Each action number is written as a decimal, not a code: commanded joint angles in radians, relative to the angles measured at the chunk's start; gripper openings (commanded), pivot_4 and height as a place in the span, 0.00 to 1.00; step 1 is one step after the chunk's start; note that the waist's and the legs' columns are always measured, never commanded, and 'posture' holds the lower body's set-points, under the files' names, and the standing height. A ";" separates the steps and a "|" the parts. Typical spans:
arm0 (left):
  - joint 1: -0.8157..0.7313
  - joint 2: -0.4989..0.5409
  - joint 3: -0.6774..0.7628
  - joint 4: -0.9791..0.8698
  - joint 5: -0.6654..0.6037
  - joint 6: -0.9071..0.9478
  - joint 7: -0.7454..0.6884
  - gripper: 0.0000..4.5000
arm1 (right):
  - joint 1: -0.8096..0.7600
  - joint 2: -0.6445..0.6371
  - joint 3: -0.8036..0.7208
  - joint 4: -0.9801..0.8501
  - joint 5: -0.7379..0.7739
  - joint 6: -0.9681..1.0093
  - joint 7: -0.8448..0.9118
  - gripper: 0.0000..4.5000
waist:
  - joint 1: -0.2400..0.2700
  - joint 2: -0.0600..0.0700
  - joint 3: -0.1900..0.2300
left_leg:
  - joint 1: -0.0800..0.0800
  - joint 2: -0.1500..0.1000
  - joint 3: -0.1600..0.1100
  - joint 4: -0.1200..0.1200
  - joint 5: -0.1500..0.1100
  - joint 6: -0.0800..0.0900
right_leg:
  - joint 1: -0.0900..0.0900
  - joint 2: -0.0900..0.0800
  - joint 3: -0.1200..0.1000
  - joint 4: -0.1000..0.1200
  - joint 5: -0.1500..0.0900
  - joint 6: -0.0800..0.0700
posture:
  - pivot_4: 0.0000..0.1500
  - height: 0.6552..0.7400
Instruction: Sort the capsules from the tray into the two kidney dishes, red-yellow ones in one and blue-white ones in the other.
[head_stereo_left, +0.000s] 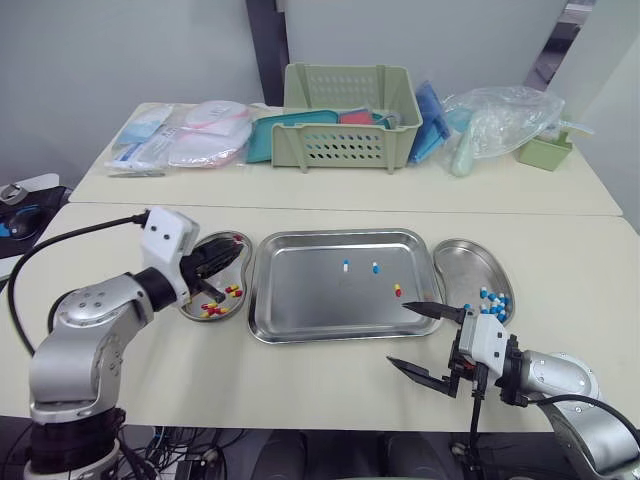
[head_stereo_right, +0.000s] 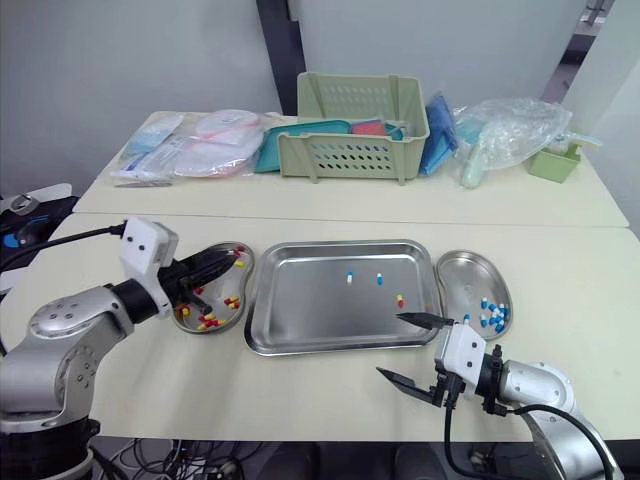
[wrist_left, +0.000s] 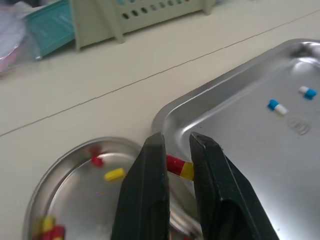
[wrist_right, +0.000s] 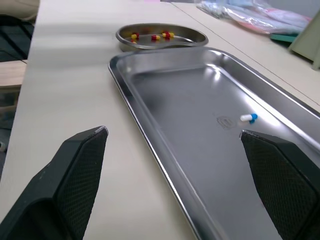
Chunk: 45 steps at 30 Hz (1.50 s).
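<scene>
My left gripper (head_stereo_left: 230, 257) hovers over the left kidney dish (head_stereo_left: 236, 240), shut on a red-yellow capsule (wrist_left: 179, 167) held between its fingers (wrist_left: 145, 190). Several red-yellow capsules (head_stereo_left: 214, 306) lie in that dish. The steel tray (head_stereo_left: 310, 305) holds two blue-white capsules (head_stereo_left: 346, 265) (head_stereo_left: 375, 267) and one red-yellow capsule (head_stereo_left: 397, 290). The right kidney dish (head_stereo_left: 462, 262) contains several blue-white capsules (head_stereo_left: 493, 300). At the tray's front right corner, my right gripper (head_stereo_left: 398, 334) stands open and empty, just above the table.
On the back table stand a green basket (head_stereo_left: 350, 125), wrapped medical packs (head_stereo_left: 185, 135), a clear plastic bag (head_stereo_left: 500, 120) and a small green box (head_stereo_left: 545, 152). A seam runs between the two tables. Bare tabletop lies in front of the tray.
</scene>
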 joint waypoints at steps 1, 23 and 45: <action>0.026 0.006 0.055 -0.031 -0.007 -0.028 0.046 0.08 | -0.038 0.008 0.018 -0.006 0.035 0.007 0.026 1.00 | 0.001 0.000 0.000 | 0.000 0.000 0.000 0.000 0.000 0.000 | 0.000 0.000 0.000 0.000 0.000 0.000 | 1.00 1.00; 0.103 -0.086 0.100 -0.038 -0.063 -0.098 0.214 0.73 | -0.095 0.023 0.048 0.034 0.024 0.005 0.034 1.00 | 0.000 -0.001 0.000 | 0.000 0.000 0.000 0.000 0.000 0.000 | 0.000 0.000 0.000 0.000 0.000 0.000 | 1.00 1.00; 0.165 0.020 0.195 -0.042 -0.150 -0.140 0.150 0.79 | -0.069 0.033 0.044 0.047 0.006 -0.016 0.027 1.00 | 0.000 -0.001 0.000 | 0.000 0.000 0.000 -0.001 0.000 0.000 | 0.000 0.000 0.000 0.000 0.000 0.000 | 1.00 1.00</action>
